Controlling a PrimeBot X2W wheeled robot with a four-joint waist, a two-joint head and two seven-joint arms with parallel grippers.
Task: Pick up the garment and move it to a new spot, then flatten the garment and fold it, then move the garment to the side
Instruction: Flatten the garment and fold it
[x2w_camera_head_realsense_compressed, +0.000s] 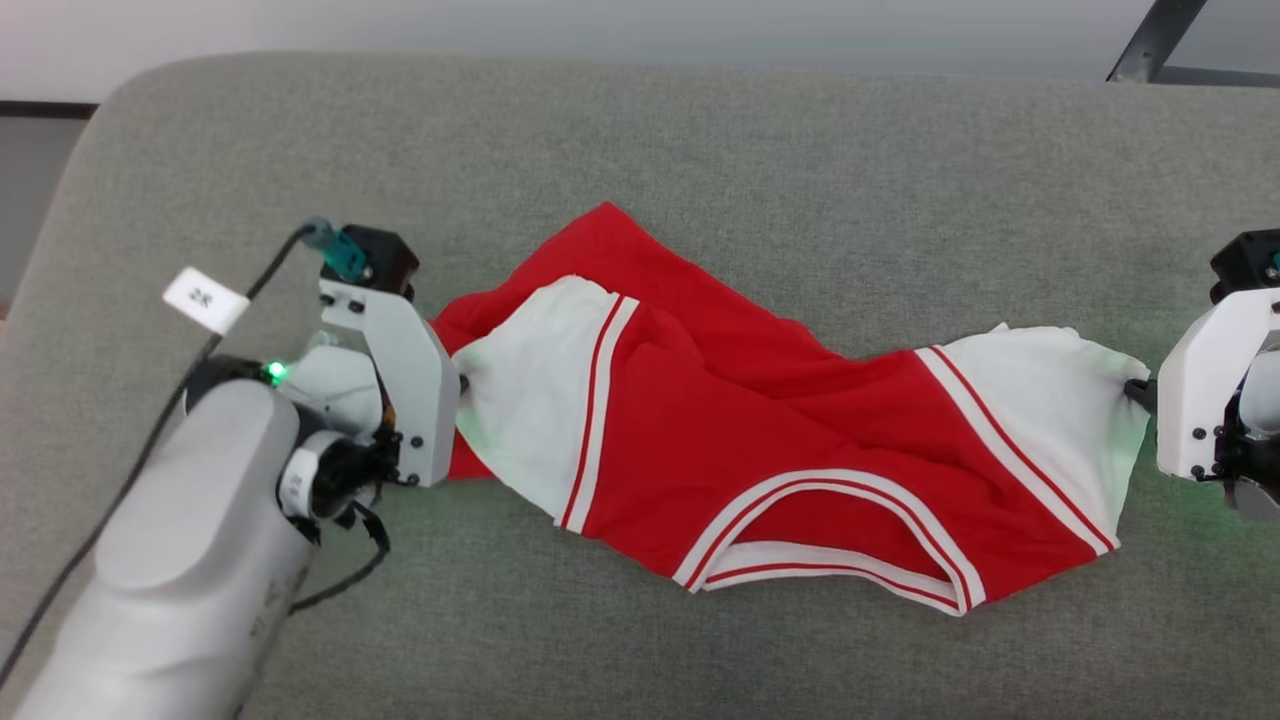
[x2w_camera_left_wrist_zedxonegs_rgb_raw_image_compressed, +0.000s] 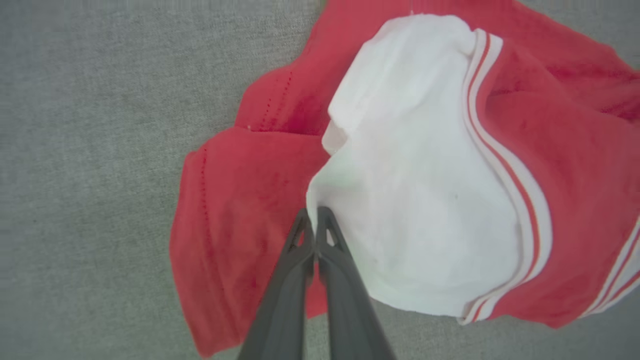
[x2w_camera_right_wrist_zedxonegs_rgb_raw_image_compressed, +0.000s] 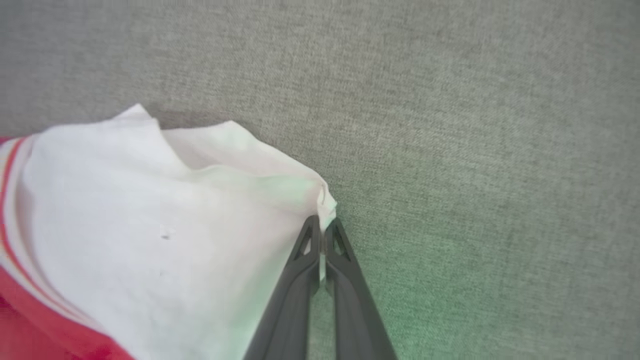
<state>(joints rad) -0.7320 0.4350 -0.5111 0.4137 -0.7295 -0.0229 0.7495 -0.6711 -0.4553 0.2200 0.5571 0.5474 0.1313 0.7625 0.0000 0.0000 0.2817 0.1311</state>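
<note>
Over on the left, the left end effector (x2w_camera_head_realsense_compressed: 462, 383) is clenched on the outer edge of the white left sleeve (x2w_camera_head_realsense_compressed: 530, 400). In the wrist view its dark fingers (x2w_camera_left_wrist_zedxonegs_rgb_raw_image_compressed: 295, 270) sit pressed together, with a pinch of white cloth caught at the tips.

Moving to the middle, the garment (x2w_camera_head_realsense_compressed: 760, 440) lies on the grey upholstered surface (x2w_camera_head_realsense_compressed: 700, 130), stretched sideways between the two arms but far from flat. The red body is bunched and twisted, one red corner pokes up toward the back, and the striped collar trim (x2w_camera_head_realsense_compressed: 840, 540) sags toward the near edge.

Now the right: the right end effector (x2w_camera_head_realsense_compressed: 1135, 390) is clamped shut on the very tip of the white right sleeve (x2w_camera_head_realsense_compressed: 1040, 400), only a small nip of fabric between its fingers.

This looks like the flattening step. To do it well, both arms should probably draw apart evenly and low, perhaps lifting a little so the twisted body can drop free. Steady tension matters, and that thin right-hand pinch could slip if tugged sharply.
</note>
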